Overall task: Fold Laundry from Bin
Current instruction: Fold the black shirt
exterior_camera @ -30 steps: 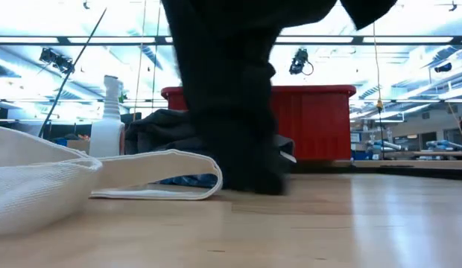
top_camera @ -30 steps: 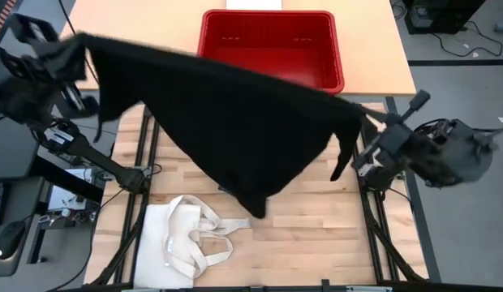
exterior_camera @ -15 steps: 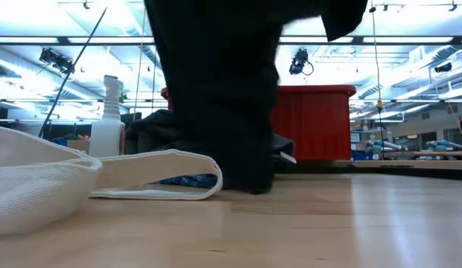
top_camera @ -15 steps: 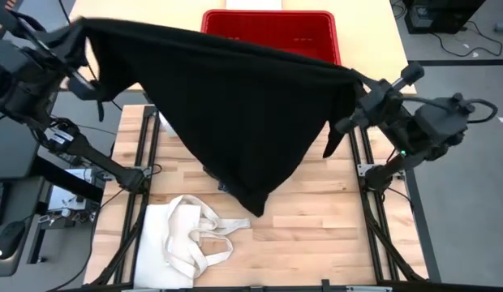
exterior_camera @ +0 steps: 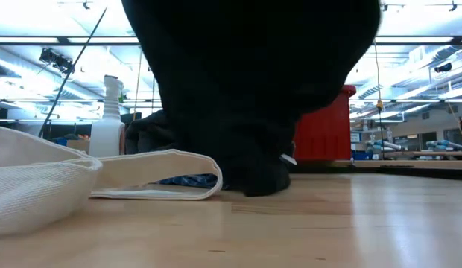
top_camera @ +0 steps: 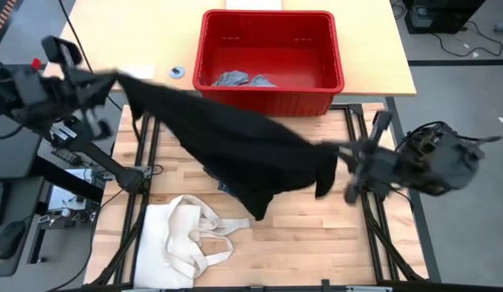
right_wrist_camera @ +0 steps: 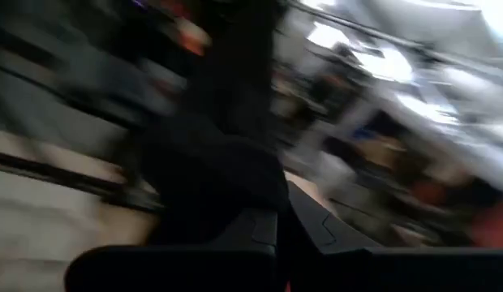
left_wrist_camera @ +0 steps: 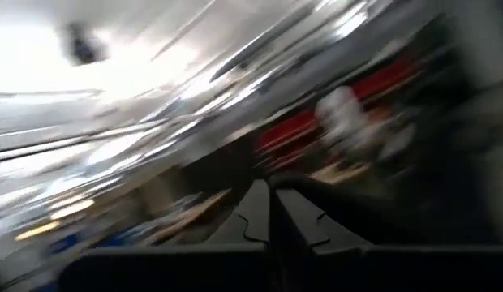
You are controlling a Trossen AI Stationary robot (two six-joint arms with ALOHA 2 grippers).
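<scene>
A large black piece of laundry (top_camera: 235, 142) hangs spread between my two grippers over the middle of the table. It fills the upper centre of the low view (exterior_camera: 246, 82). My left gripper (top_camera: 113, 79) is shut on its left end. My right gripper (top_camera: 339, 151) is shut on its right end. Its lowest point (exterior_camera: 264, 182) reaches down to the table. The red bin (top_camera: 272, 24) stands at the far edge with light grey pieces (top_camera: 235, 79) lying in it. A dark grey piece (exterior_camera: 153, 130) lies on the table behind the black one. My left gripper pinches the black piece's upper left end (top_camera: 124, 79) between its shut fingers, coming roughly level from the table's left. The cloth runs away from it down toward the right. My right gripper pinches the piece's right end (top_camera: 328, 151), coming level from the table's right. A short flap (top_camera: 324, 182) hangs below the hold. The cloth sags between the two holds, its lower tip on the table.
A cream tote bag (top_camera: 187, 239) with long handles lies at the near left of the table. A white spray bottle (exterior_camera: 108, 119) stands at the left. A small ring (top_camera: 177, 71) and a white sheet (top_camera: 142, 71) lie left of the bin.
Both grippers have swung the black piece's upper edge toward the far edge over the bin, then back toward the near edge and lower. The cloth has gone from taut to sagging and no longer covers the bin. Its lower tip has stayed in place.
</scene>
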